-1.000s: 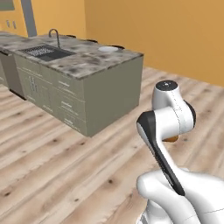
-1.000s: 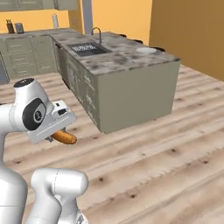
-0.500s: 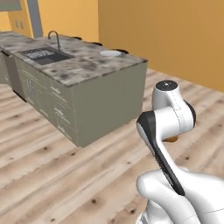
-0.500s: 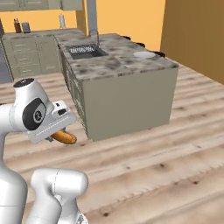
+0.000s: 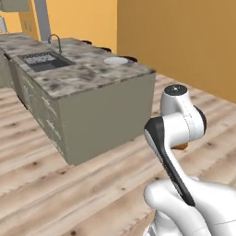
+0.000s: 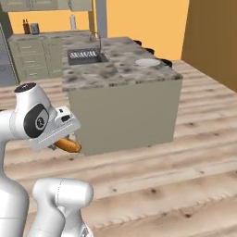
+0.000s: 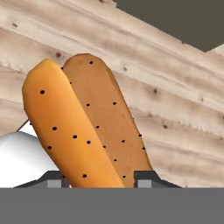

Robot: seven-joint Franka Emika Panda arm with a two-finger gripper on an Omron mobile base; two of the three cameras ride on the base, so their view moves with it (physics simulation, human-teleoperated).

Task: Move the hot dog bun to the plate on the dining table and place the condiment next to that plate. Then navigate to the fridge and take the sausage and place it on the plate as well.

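Note:
My gripper [image 7: 100, 178] is shut on the hot dog bun [image 7: 83, 127], an orange-brown split roll with dark specks that reaches up between the fingertips [image 7: 146, 176] over the wood floor. From the right base the bun [image 6: 67, 146] pokes out below the white hand at the gripper [image 6: 70, 143], held low beside the arm. A sliver of the bun [image 5: 180, 146] peeks out behind the forearm. A white plate [image 5: 115, 60] lies near the end of the stone-topped island, apart from the gripper; the plate [image 6: 147, 62] also shows from the right base. The condiment and sausage are out of view.
The island [image 6: 125, 106] with grey-green sides stands ahead, with a sink and tap [image 6: 84, 56] set into its top. Dark stools [image 6: 149, 50] line its far side. Cabinets [image 6: 34, 60] run along the back wall. An orange wall [image 5: 184, 41] is to the right. Wood floor [image 6: 185, 176] lies open in front.
The whole picture has shifted, so the base has driven and the island's end now faces me closer. The bun stays in the gripper and the arm keeps its pose.

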